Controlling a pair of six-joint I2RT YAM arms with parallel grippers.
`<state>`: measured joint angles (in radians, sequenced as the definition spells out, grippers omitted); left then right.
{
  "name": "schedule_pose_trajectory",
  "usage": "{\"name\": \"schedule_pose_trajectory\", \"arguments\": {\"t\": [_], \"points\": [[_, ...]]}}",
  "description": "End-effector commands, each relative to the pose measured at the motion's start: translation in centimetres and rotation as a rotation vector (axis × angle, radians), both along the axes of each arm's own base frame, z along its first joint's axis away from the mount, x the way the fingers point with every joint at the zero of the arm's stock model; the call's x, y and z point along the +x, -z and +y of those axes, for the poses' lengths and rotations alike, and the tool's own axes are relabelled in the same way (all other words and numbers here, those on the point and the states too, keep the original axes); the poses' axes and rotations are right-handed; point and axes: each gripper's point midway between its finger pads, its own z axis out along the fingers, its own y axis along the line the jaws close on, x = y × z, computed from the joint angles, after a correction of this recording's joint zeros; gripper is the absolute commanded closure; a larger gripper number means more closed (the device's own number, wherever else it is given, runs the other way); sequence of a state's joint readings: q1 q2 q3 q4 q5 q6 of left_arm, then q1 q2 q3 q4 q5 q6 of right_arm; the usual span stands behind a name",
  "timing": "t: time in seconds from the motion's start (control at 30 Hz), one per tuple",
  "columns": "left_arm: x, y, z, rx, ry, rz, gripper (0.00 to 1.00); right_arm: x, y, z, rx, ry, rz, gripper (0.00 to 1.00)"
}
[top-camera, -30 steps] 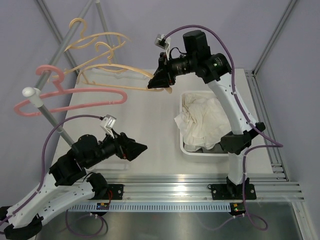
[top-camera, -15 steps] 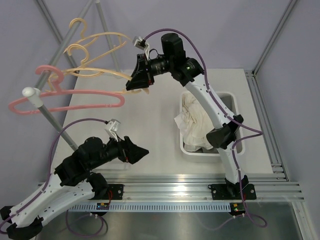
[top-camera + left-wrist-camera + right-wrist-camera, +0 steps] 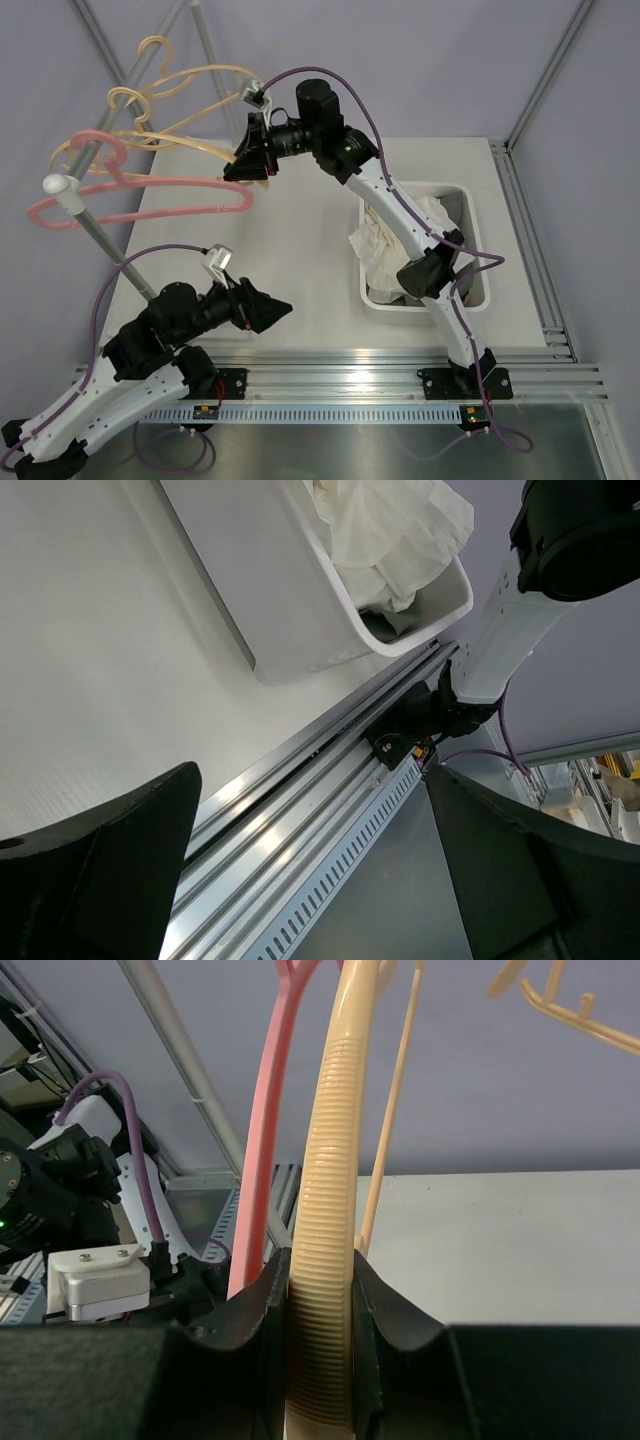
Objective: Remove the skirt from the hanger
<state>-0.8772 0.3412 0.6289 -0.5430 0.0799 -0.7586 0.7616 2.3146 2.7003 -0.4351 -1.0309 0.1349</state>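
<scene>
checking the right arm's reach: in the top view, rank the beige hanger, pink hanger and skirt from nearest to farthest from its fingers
1. beige hanger, clamped between the right fingers
2. pink hanger, just beside them, to the left
3. skirt, far right, in the bin

Skirt [image 3: 395, 245] in bin [image 3: 385, 302]; hanger [image 3: 325, 1210] on rail [image 3: 135, 80]

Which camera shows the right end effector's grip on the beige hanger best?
Right wrist: the ribbed beige hanger appears close up, clamped between the right end effector fingers. The top view shows that grip small and distant; the left wrist view shows no hanger.
</scene>
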Motion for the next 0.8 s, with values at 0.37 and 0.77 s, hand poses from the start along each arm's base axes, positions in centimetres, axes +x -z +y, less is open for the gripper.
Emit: {"name": "schedule_pose_trajectory", "arguments": {"t": [0.37,0.77], "points": [[-0.3,-0.1,-0.3,-0.036,0.015,0.001,0.01,-0.1,-1.6,2.5,0.089,0.039,-0.072,1.0],[-0.5,-0.1,0.1,-0.039,0.002,0.009,0.01,0.1,0.0,2.8,0.025,0.084,-0.032,0.79]]}}
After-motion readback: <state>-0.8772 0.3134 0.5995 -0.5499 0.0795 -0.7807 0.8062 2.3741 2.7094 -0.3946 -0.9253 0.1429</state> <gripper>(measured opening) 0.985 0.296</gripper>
